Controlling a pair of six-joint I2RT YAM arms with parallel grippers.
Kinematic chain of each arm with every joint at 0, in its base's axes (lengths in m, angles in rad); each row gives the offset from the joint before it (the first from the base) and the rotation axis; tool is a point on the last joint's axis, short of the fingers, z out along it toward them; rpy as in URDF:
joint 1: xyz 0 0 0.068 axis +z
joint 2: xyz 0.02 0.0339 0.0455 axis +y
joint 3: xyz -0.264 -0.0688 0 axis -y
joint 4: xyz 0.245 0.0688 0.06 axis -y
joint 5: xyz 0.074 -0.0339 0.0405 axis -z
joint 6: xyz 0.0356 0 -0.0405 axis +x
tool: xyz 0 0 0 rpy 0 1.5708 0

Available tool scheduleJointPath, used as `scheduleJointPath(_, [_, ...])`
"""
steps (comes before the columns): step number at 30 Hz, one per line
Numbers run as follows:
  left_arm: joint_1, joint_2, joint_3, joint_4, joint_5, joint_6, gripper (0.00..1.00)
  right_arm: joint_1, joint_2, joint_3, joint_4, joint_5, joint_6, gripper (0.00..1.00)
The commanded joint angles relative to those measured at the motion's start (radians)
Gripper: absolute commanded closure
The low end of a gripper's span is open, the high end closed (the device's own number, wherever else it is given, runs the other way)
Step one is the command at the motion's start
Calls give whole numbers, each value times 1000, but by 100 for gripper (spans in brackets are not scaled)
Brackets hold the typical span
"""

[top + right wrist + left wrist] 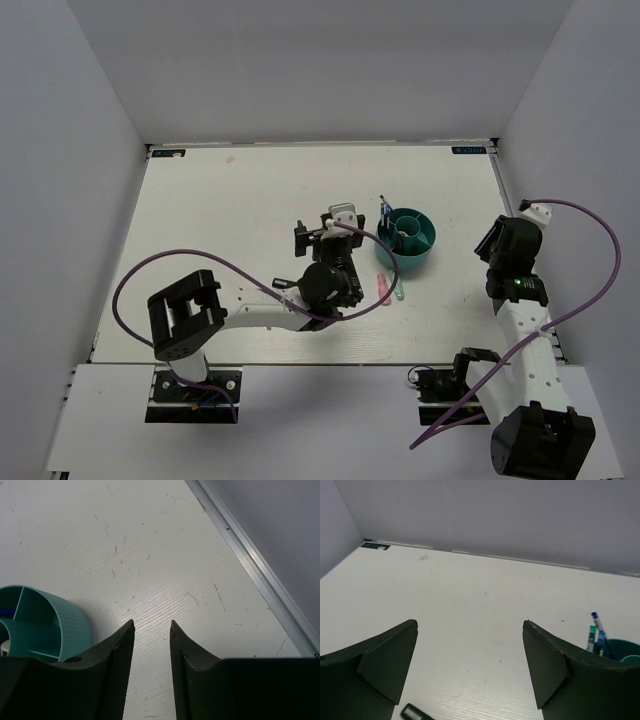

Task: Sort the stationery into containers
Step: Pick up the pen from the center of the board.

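Right of centre: ribbed teal organiser [405, 262], blue pens [601, 638] inside; left pincer [469, 625] wide, right pincer [152, 625] narrow.

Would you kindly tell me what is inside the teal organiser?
Blue pens and a green-capped item stand in the organiser, far left. One compartment, seen from the right wrist, looks bare. Its walls hide the other floors.

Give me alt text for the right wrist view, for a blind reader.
Two dark fingers of the right gripper, slightly apart and empty, hang over a scratched white table. A teal divided organiser sits at left; a metal rail crosses the upper right.
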Motion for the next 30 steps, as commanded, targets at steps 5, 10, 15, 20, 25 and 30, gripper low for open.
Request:
scheduleJointPath(5, [91, 34, 163, 125, -172, 480, 5, -2, 3, 23, 2, -39, -14, 62])
scheduleJointPath(10, [229, 265, 418, 122, -159, 888, 3, -2, 3, 20, -1, -65, -14, 60])
scheduleJointPath(15, [361, 475, 852, 72, -120, 1189, 0, -2, 6, 19, -6, -67, -13, 60])
scheduleJointPath(20, [347, 299, 898, -877, 25, 483, 0, -3, 12, 17, 0, -78, -18, 59])
scheduleJointPath(25, [277, 167, 1198, -1624, 372, -200, 0, -2, 19, 20, 2, -88, -14, 59])
scheduleJointPath(30, [319, 45, 1259, -1960, 854, -504, 0, -2, 15, 20, -3, -93, -16, 59])
